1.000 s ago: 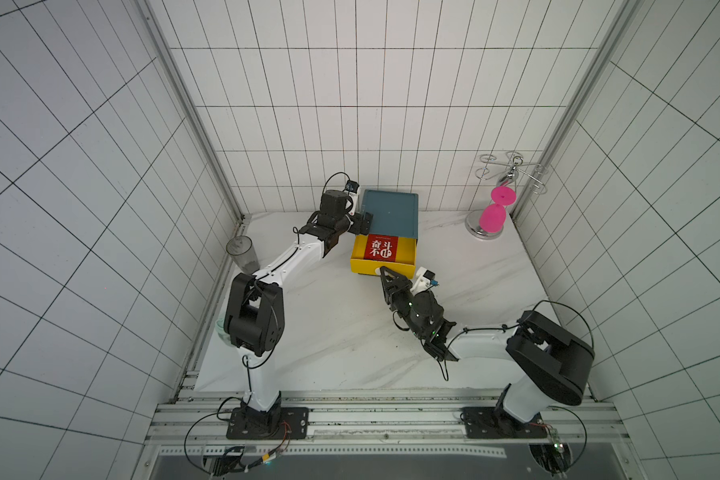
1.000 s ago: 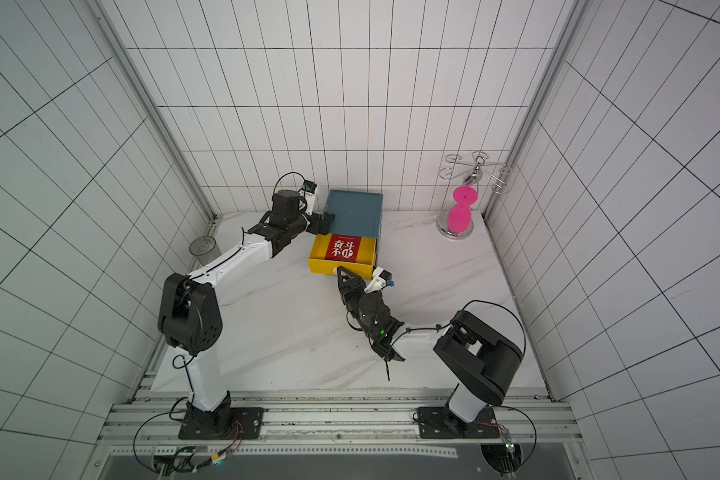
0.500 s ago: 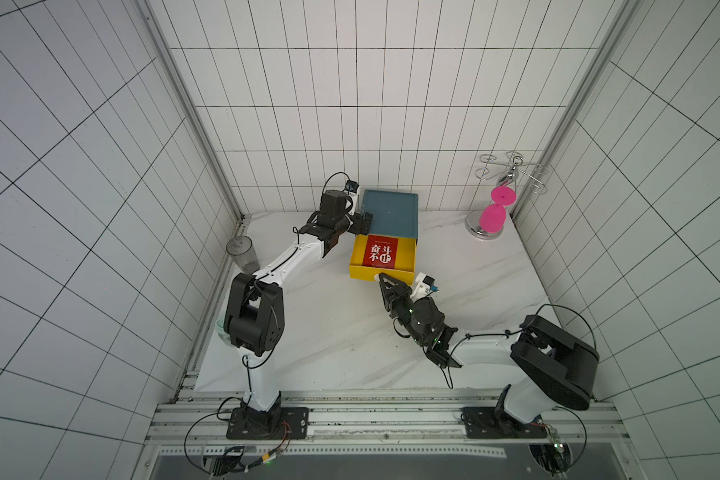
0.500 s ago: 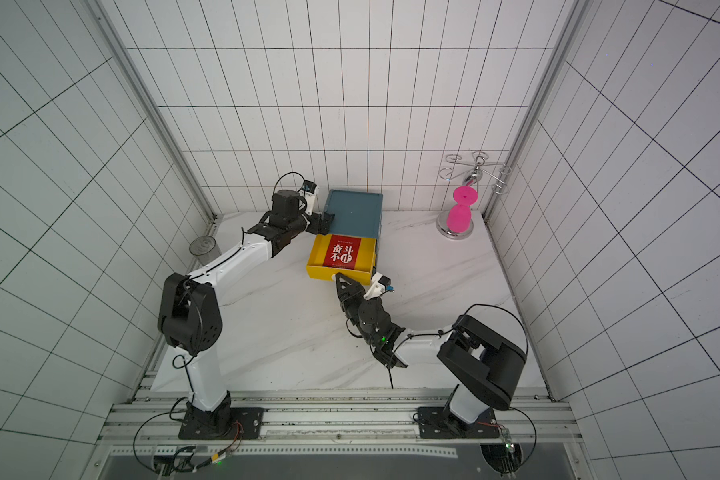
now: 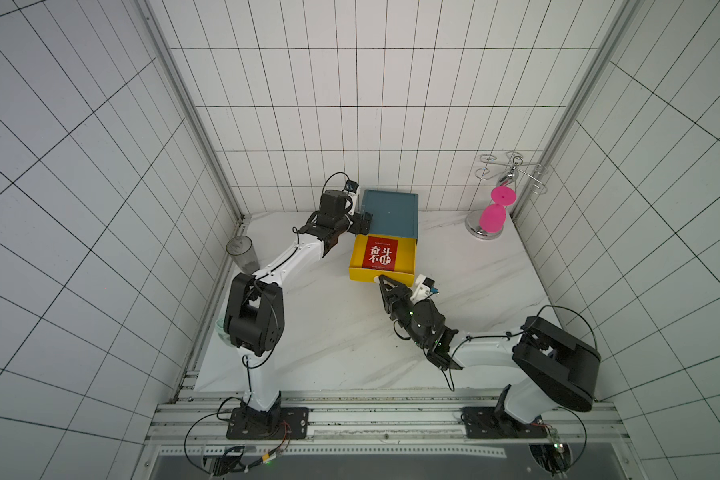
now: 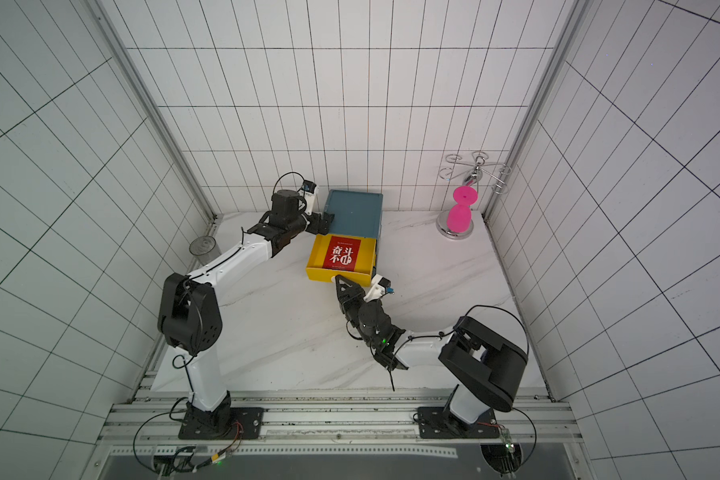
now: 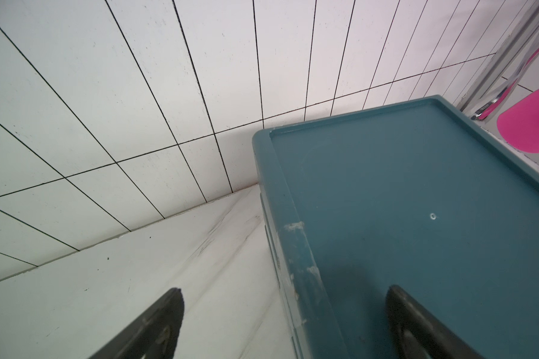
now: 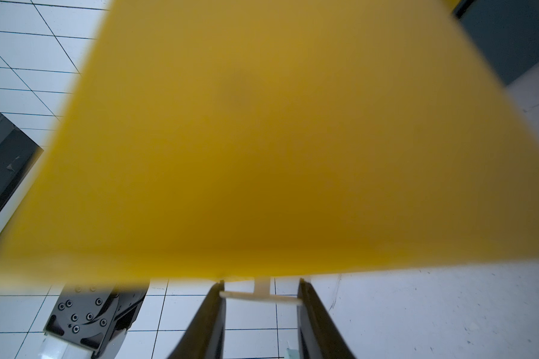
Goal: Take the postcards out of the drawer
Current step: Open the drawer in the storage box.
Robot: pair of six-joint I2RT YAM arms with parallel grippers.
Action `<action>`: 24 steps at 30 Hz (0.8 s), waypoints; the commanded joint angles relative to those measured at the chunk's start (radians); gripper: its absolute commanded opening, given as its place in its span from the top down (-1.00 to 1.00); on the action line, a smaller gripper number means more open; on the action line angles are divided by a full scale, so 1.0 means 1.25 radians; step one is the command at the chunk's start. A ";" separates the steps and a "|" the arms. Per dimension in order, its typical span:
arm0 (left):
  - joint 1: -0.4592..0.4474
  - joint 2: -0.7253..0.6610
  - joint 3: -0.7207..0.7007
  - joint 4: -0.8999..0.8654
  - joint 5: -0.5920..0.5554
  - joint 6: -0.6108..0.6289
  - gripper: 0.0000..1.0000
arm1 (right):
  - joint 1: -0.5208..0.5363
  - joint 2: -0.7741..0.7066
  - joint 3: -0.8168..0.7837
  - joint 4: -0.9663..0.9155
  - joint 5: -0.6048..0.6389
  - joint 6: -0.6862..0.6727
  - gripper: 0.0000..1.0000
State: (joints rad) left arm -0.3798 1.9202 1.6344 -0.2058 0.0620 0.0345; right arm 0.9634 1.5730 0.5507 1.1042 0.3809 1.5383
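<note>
Top views: in both top views the yellow drawer (image 5: pixel 361 274) (image 6: pixel 320 274) is pulled out of the teal cabinet (image 5: pixel 391 212) (image 6: pixel 354 212). The postcards (image 5: pixel 380 257) (image 6: pixel 344 257) lie flat inside it, red, print up. Only 1 face shows, so I can't tell how many are stacked. The card looks near-square from up here and its long axis is unclear. The right gripper (image 5: pixel 381 279) (image 6: pixel 338 277) sits at the drawer's front wall. The cards are just past that wall, on the cabinet side, away from the robot's base. The left gripper (image 5: pixel 364 220) (image 6: pixel 325 218) is at the cabinet's front left corner, near the drawer's rear left corner.

Left wrist: the left gripper (image 7: pixel 285 290) has its jaws spread wide, straddling the cabinet (image 7: pixel 417 186) top edge, with nothing in them. 1 finger is over the top panel, 1 off the side. Contact with the cabinet: can't tell. No cards in this view.

Right wrist: the right gripper (image 8: pixel 260 289) is clamped on the white drawer handle (image 8: pixel 262 296), its bar spanning finger to finger. The drawer (image 8: pixel 262 155) front fills the frame, so the cards are hidden.

Judgement: the drawer is open far enough and the cards are not out yet. The right gripper is nearer but busy with the handle. The left is free and already open. Either one has to come over the rim from above.
</note>
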 commanded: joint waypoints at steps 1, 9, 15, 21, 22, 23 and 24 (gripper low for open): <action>0.004 0.025 0.008 -0.032 0.001 0.004 -0.98 | 0.020 -0.024 -0.021 -0.010 -0.013 0.012 0.35; 0.006 0.028 0.015 -0.034 0.003 0.001 -0.98 | 0.027 -0.045 -0.027 -0.030 -0.011 0.007 0.35; 0.005 0.028 0.015 -0.034 0.003 0.001 -0.98 | 0.028 -0.044 -0.036 -0.031 -0.013 0.012 0.35; 0.004 0.026 0.013 -0.037 0.003 -0.001 -0.98 | 0.029 -0.042 -0.046 -0.031 -0.014 0.017 0.33; 0.004 0.025 0.013 -0.038 0.002 0.000 -0.98 | 0.029 -0.043 -0.049 -0.031 -0.013 0.018 0.32; 0.005 0.023 0.013 -0.038 0.003 -0.001 -0.98 | 0.029 -0.046 -0.051 -0.030 -0.011 0.018 0.30; 0.005 0.022 0.013 -0.039 0.003 -0.001 -0.98 | 0.029 -0.047 -0.052 -0.031 -0.010 0.017 0.28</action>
State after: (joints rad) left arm -0.3786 1.9205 1.6348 -0.2066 0.0624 0.0299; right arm 0.9848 1.5326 0.5129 1.0798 0.3828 1.5425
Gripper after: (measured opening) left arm 0.991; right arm 0.362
